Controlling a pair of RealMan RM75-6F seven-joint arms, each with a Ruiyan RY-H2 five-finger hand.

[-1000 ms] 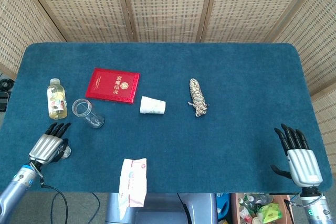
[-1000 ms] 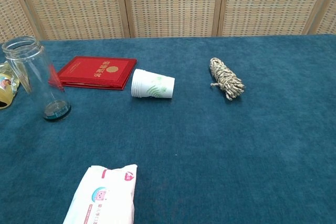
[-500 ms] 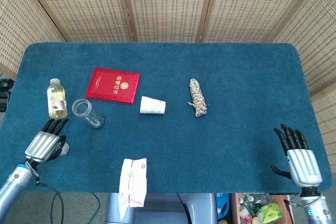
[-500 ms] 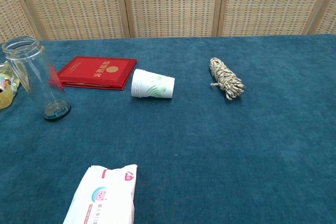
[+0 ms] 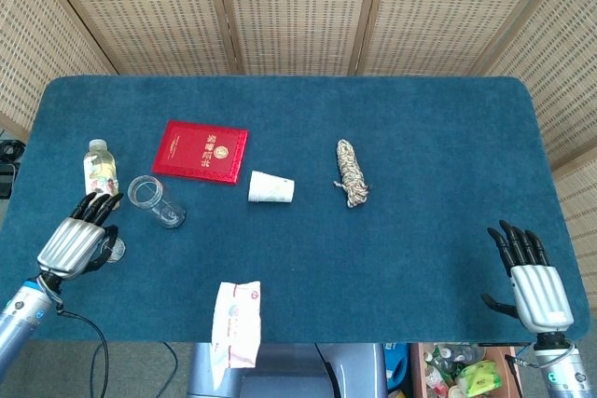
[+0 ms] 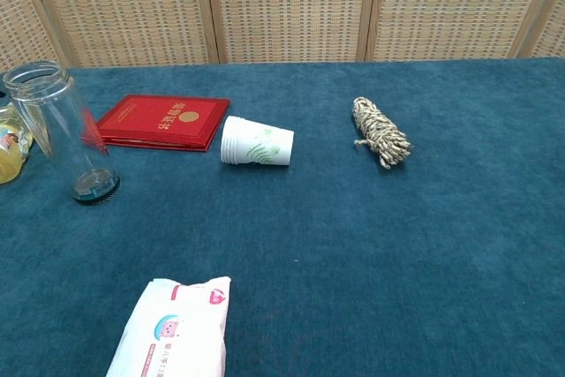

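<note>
The left robot hand (image 5: 71, 243) hovers over the near-left edge of the counter (image 5: 438, 137) with its fingers stretched out and slightly apart, holding a round lid. Its fingertips reach the near end of the small yellow drink bottle (image 5: 100, 167), which lies on its side just left of the glass jar (image 5: 155, 201) — whether they touch it cannot be told. The jar stands upright and uncapped, just right of the fingertips and apart from them.

Everything else is placed from that jar. A red booklet (image 5: 201, 151) lies flat just behind and to the right of it. A paper cup (image 5: 271, 188) lies tipped on its side further right, and a coil of rope (image 5: 351, 172) beyond that. A pack of wipes (image 5: 235, 321) overhangs the near edge, right of the jar.

The right robot hand (image 5: 532, 280) hovers far to the right at the near corner — fingers spread, empty.
</note>
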